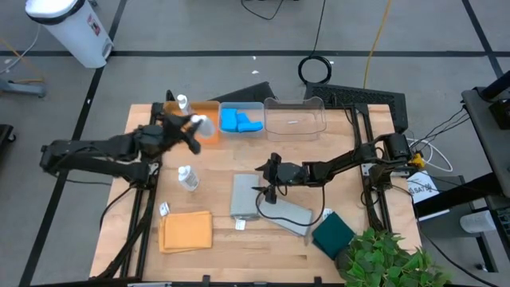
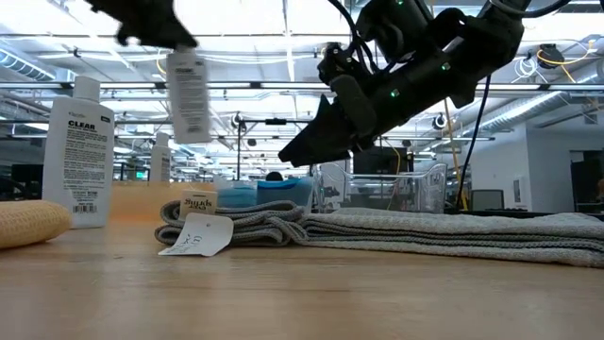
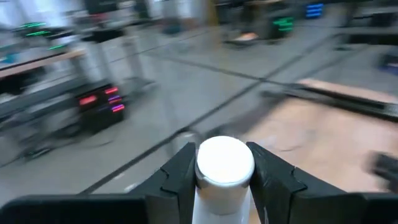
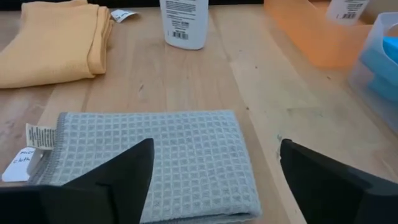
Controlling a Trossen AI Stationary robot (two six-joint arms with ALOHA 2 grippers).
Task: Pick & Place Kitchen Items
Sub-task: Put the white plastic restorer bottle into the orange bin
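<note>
My left gripper (image 1: pixel 194 127) is shut on a small white capped bottle (image 1: pixel 204 125), held in the air over the orange tray (image 1: pixel 209 135); the bottle also shows in the low view (image 2: pixel 189 94). A second bottle (image 1: pixel 182 102) stands in the tray. A third (image 1: pixel 188 178) stands on the table. My right gripper (image 1: pixel 270 182) is open and empty above a flat grey cloth (image 4: pixel 155 158), one finger on either side, clear of it. Blue sponges (image 1: pixel 241 121) lie in a clear bin. My left gripper pinches the bottle between its two fingers (image 3: pixel 180 174) at its top end, by the white cap (image 3: pixel 225 163). The bottle hangs about upright below the gripper (image 2: pixel 151 24), lifted clear of tray and table.
An empty clear bin (image 1: pixel 295 116) stands right of the sponge bin. A second grey cloth (image 1: pixel 288 217), an orange cloth (image 1: pixel 186 231) and a dark green cloth (image 1: pixel 333 233) lie near the front edge. A plant (image 1: pixel 382 259) stands at the front right corner.
</note>
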